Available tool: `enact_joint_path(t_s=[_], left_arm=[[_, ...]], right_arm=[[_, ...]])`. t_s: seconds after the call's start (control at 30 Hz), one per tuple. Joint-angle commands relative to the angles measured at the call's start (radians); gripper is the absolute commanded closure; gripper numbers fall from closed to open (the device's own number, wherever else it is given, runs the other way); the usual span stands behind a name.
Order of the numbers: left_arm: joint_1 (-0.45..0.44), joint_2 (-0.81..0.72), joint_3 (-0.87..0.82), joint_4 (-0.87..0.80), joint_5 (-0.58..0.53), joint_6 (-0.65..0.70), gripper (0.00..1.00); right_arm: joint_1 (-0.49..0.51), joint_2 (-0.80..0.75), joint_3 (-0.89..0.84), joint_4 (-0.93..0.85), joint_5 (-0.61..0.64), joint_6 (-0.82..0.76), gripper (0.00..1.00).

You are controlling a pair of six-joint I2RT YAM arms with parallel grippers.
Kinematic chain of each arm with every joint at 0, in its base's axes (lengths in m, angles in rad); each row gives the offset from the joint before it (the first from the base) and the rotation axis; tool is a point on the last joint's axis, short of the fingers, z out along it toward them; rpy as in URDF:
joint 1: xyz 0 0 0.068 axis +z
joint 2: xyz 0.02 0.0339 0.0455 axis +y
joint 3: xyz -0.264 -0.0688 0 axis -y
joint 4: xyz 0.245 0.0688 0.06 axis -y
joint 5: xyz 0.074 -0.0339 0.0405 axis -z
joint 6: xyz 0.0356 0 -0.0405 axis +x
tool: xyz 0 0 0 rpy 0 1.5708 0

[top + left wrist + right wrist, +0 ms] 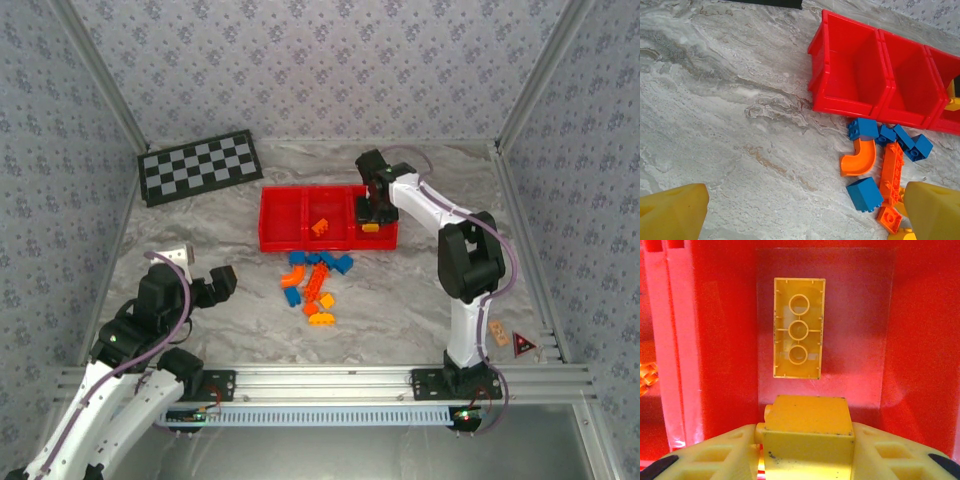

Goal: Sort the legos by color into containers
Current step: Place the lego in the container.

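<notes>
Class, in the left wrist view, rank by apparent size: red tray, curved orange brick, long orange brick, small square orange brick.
1. red tray
2. long orange brick
3. curved orange brick
4. small square orange brick

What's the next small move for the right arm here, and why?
Probably open the right end effector and let go. The yellow brick between its fingers hangs inside the tray's right compartment, over the floor where a second yellow brick lies upside down, so the colour matches.
</notes>
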Motion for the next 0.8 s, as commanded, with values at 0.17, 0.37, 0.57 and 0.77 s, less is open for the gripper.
enact_joint_path(t_s=[0.17,0.37,0.57,0.77], left_arm=[[-0.005,0.009,-0.005,0.010,-0.011,0.012,0.00],[-0.005,0.008,-0.005,0.008,-0.011,0.011,0.00],[-0.007,0.008,-0.005,0.009,-0.010,0.009,0.00],[-0.007,0.009,-0.006,0.011,-0.010,0.009,0.00]], right_arm=[[-0.001,-0.035,-0.021,-0.002,-0.014,0.014,0.44],[0.005,-0.085,-0.038,0.004,-0.011,0.015,0.43],[0.039,-0.193,-0.096,-0.002,-0.016,0.025,0.35],[0.118,-0.338,-0.223,-0.004,-0.012,0.063,0.16]])
